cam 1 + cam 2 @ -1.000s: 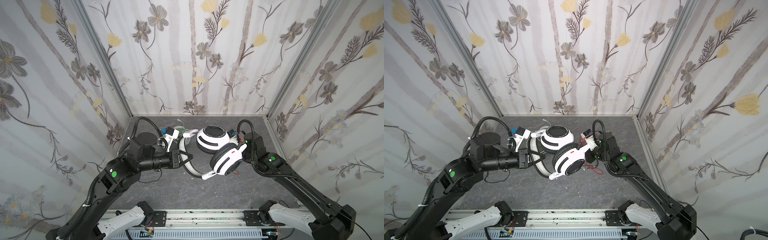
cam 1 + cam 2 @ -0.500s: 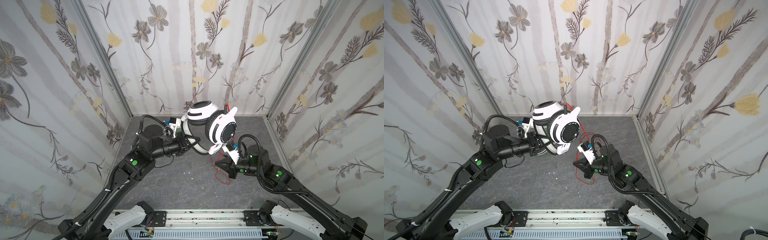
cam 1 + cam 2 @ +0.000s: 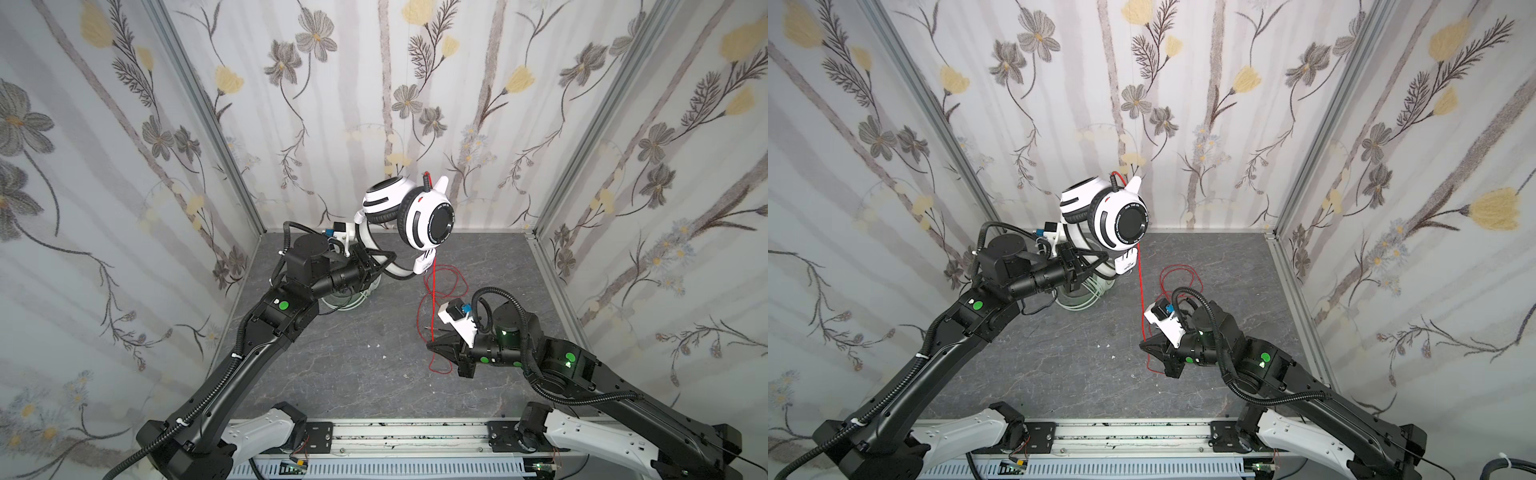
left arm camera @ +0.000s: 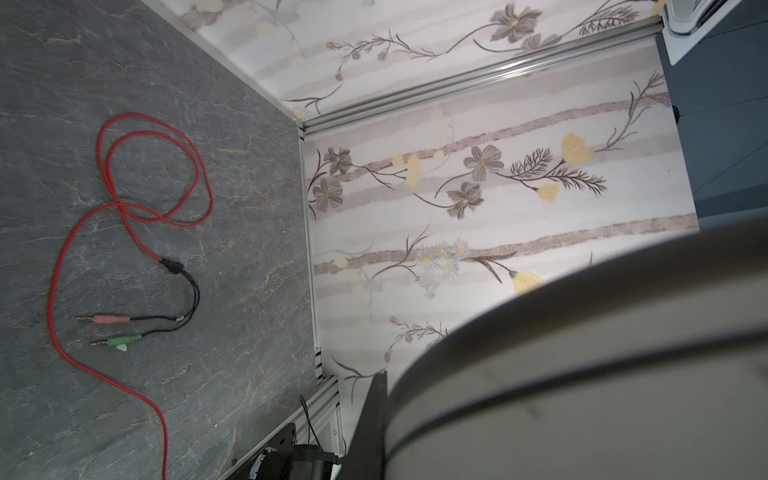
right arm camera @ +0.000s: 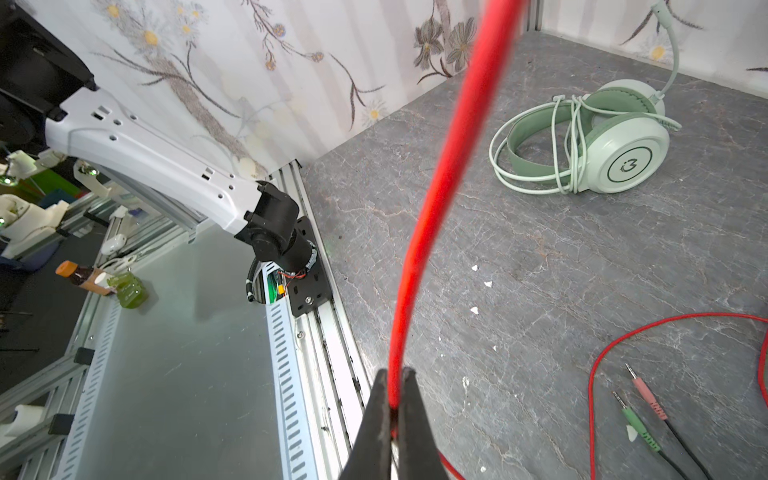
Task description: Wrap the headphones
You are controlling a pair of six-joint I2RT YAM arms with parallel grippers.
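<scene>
Grey marbled tabletop (image 3: 340,374), floral-papered walls (image 3: 332,104) on three sides.
Left gripper (image 3: 379,264) clamps white-and-black headset (image 3: 415,216) aloft; right gripper (image 3: 432,343) pinches its red cord (image 3: 433,299).

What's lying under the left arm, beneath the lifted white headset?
The mint-green headset, on the table with its pale cord wound around it. In both top views the left arm covers most of it; cord loops and a bit of pale green rim peek out.
</scene>
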